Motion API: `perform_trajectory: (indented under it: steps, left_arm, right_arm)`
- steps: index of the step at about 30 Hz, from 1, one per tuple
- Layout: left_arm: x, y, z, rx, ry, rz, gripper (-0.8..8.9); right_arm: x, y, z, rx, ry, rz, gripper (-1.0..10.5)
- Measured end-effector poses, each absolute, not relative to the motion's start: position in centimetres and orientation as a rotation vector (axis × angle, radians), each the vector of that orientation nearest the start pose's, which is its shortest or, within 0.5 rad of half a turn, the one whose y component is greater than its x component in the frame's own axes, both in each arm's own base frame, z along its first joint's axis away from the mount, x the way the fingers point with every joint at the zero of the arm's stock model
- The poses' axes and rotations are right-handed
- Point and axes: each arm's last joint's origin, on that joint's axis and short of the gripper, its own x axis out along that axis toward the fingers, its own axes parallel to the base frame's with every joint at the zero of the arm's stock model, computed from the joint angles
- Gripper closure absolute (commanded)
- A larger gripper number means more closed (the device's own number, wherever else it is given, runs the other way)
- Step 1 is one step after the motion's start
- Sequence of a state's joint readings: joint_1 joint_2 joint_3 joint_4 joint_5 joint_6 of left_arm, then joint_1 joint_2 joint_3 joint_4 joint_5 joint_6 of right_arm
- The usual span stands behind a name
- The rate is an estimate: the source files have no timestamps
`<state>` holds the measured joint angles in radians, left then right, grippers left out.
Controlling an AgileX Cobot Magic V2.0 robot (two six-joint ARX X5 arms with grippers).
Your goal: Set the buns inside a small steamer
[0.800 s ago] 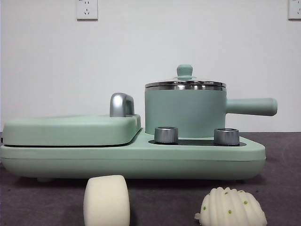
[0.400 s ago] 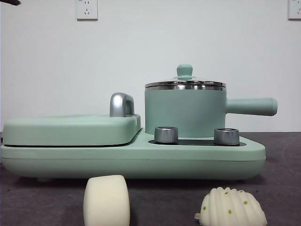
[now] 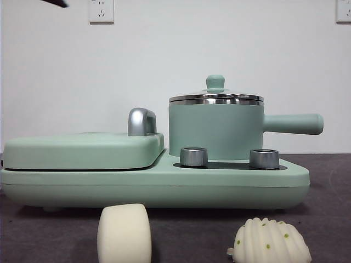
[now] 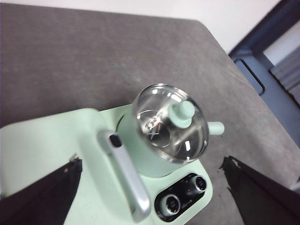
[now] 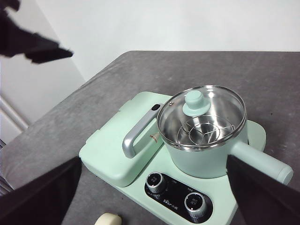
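Change: in the front view a black tip [image 3: 55, 3] now reaches further in at the top left corner than half a second ago, and one second ago there was none. An arm is moving in; the things themselves have not moved.
Left gripper [image 4: 150, 187]: jaws spread wide, holding nothing, high above the steamer [image 4: 161, 136].
Right gripper [image 5: 154, 197]: also wide open and empty, above the cooker [image 5: 112, 145] and apart from it.
Steamer: on the right part of the cooker, handle [image 3: 293, 124] pointing right, glass lid [image 3: 216, 97] on it.
Buns: both on the table [image 3: 329, 208] in front of the cooker, untouched; the cream bun [image 3: 124, 233] left, the ridged bun [image 3: 270, 241] right.
Meaning: the task seems to be only starting. The lid probably must come off first, because it closes the steamer.
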<state>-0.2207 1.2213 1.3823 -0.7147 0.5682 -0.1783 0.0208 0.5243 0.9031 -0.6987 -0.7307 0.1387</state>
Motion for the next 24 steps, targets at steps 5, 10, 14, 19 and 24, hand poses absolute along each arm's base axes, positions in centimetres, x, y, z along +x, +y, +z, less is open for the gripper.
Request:
perform_trajectory:
  steps: [5,10,14,19,24]
  left_arm:
    - [26.5,-9.5,41.4,-0.225,0.724,-0.777,3.22]
    - [29.1,-13.0,41.5,-0.138,0.819,-0.857,3.22]
    - [30.8,-16.1,41.3,-0.047,0.871,-0.860,3.23]
    - [32.7,-20.0,41.0,0.049,0.873,-0.845,3.23]
    - [33.8,-23.6,39.5,0.132,0.889,-0.834,3.23]
  right_arm:
    - [8.0,2.1,35.1,0.256,0.388,0.720,4.5]
    - [8.0,2.1,35.1,0.257,0.391,0.720,4.5]
    - [8.0,2.1,35.1,0.257,0.392,0.720,4.5]
    - [8.0,2.1,35.1,0.257,0.391,0.720,4.5]
    - [8.0,2.1,35.1,0.257,0.391,0.720,4.5]
